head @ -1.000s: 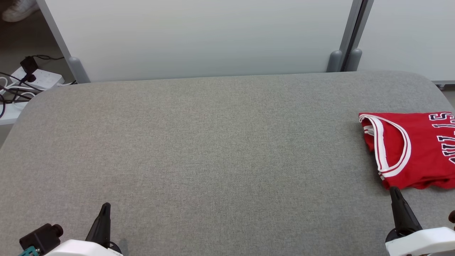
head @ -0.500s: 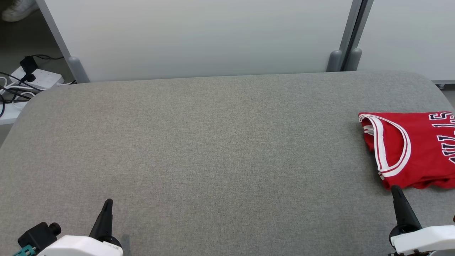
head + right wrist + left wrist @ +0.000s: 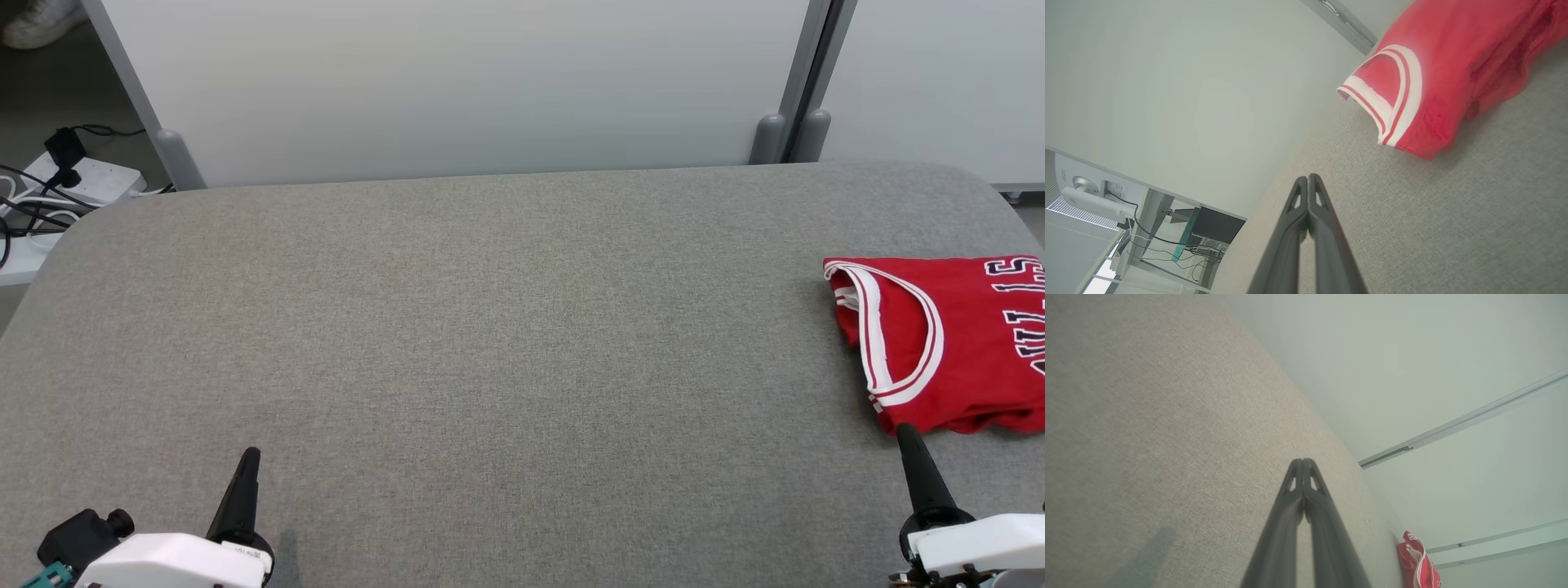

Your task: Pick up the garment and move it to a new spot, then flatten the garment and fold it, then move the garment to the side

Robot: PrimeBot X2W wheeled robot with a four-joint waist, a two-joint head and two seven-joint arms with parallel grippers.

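Observation:
The garment (image 3: pixel 955 343) is a red jersey with white trim and dark lettering, lying folded at the right edge of the grey table (image 3: pixel 490 327). It also shows in the right wrist view as a red garment (image 3: pixel 1457 73) at upper right, and small in the left wrist view as the garment (image 3: pixel 1419 561). My right gripper (image 3: pixel 904 433) is shut and empty, its tip just in front of the garment's near edge; its fingertips (image 3: pixel 1307 179) press together. My left gripper (image 3: pixel 251 454) is shut and empty at the lower left, far from the garment, tips (image 3: pixel 1303 462) together.
White partition panels (image 3: pixel 457 82) stand behind the table with grey posts (image 3: pixel 788 135). A power strip and cables (image 3: pixel 73 184) lie on the floor at far left, and a shoe (image 3: pixel 41 24) shows at top left. A desk with a monitor (image 3: pixel 1090 196) shows in the right wrist view.
Both grippers stayed shut. The left gripper has crept slightly forward on the table and both arm bodies show slightly higher in the head view. The garment has not moved.

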